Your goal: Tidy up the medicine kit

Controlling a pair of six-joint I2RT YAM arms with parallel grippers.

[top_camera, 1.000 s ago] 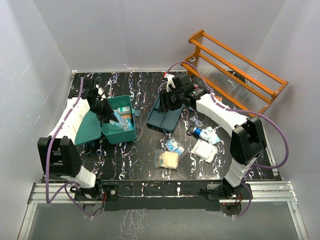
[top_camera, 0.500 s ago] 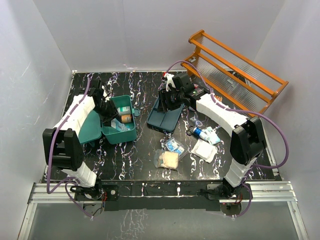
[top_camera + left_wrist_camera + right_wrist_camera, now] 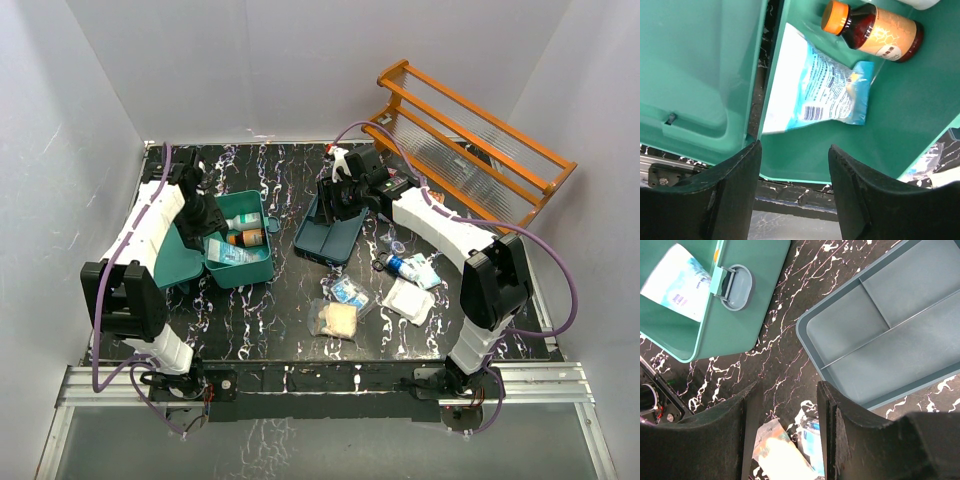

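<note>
The left fingers (image 3: 730, 195) hang spread and empty over the open kit (image 3: 905, 115). The kit sits on the table (image 3: 270, 300) on the left arm's side, with its lid (image 3: 695, 65) thrown back flat beyond one finger. Straight ahead of the fingertips, a blue-and-white pouch (image 3: 815, 90) lies on the kit's floor with one long edge against the hinge-side wall. Past it, an amber bottle (image 3: 875, 35) with an orange cap lies on its side.

Both things lie flat and low, probably so that more can go in beside them and the lid can still shut. With the fingers parted right over the pouch and gripping nothing, the pouch looks to be resting where it belongs, not about to be lifted.

The right fingers (image 3: 860, 440) are also spread with nothing between them, over bare table. The kit's latch (image 3: 735, 285) is off to one side of them and the empty divided tray (image 3: 890, 335) is off to the other. Near the fingers' roots, a gauze packet (image 3: 785, 455) and a blue packet (image 3: 810, 440) lie on the table.

This midway hover gives the right arm easy reach of either the tray or the loose supplies. I cannot tell which it is meant for. A tube (image 3: 410, 268) and a white pack (image 3: 408, 298) lie further off, well apart from both pairs of fingers, so the sorting looks only partly done.
</note>
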